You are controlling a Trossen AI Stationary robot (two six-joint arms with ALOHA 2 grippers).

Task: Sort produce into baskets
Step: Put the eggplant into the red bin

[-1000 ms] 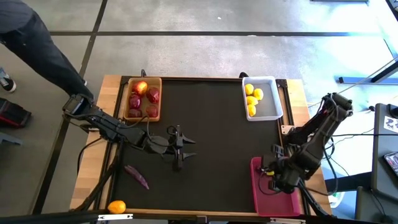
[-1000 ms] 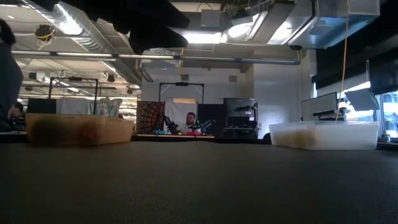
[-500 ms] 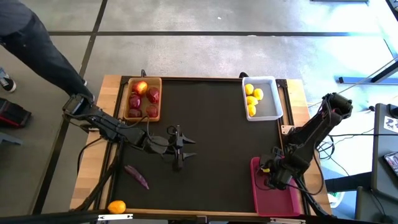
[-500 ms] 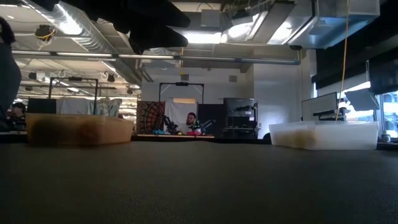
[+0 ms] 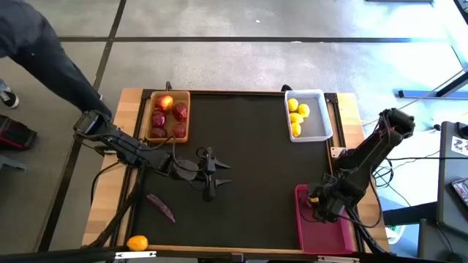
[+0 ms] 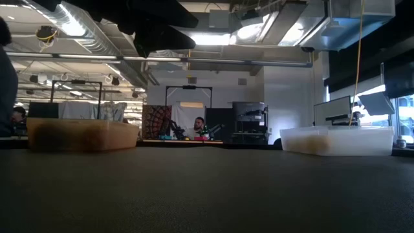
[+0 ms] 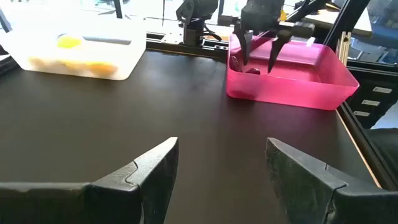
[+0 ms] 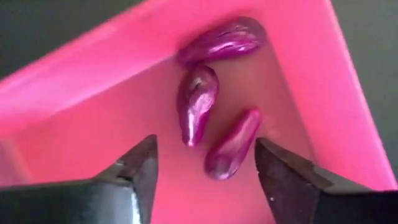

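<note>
Three purple pieces (image 8: 199, 111) lying loose in a corner of the pink basket (image 5: 322, 235), directly beneath the right gripper (image 8: 205, 171). Fingers (image 8: 283, 177) of that gripper spread apart over them, nothing between, none of the pieces touched. Hanging above the basket's far end, seen from the left wrist as two dark prongs pointing down into the pink rim. Right arm bent back from its base at the surface's right edge, wrist tipped steeply downward.

Still outside any basket: one purple piece (image 5: 161, 207) on the dark surface (image 5: 248, 153), near the front left, long axis running diagonally, and an orange fruit (image 5: 137, 242) at the front-left corner, close to the edge. Both well apart from the right gripper, nearly the whole width of the surface between. Far closer to the left gripper (image 5: 212, 177), just to its front-left side; probably the left arm's job, with a turn back toward its own side and the fingers set across the diagonal piece.

Left gripper hovering over the middle of the surface, fingers (image 7: 146, 177) parted and empty, pointing toward the pink basket. Left arm stretched out low from the left edge.

Red fruits (image 5: 167, 117) in the wooden basket (image 5: 150, 136), yellow fruits (image 5: 296, 115) in the white basket (image 5: 318, 131). A person's dark sleeve (image 5: 51, 58) at the far left.
</note>
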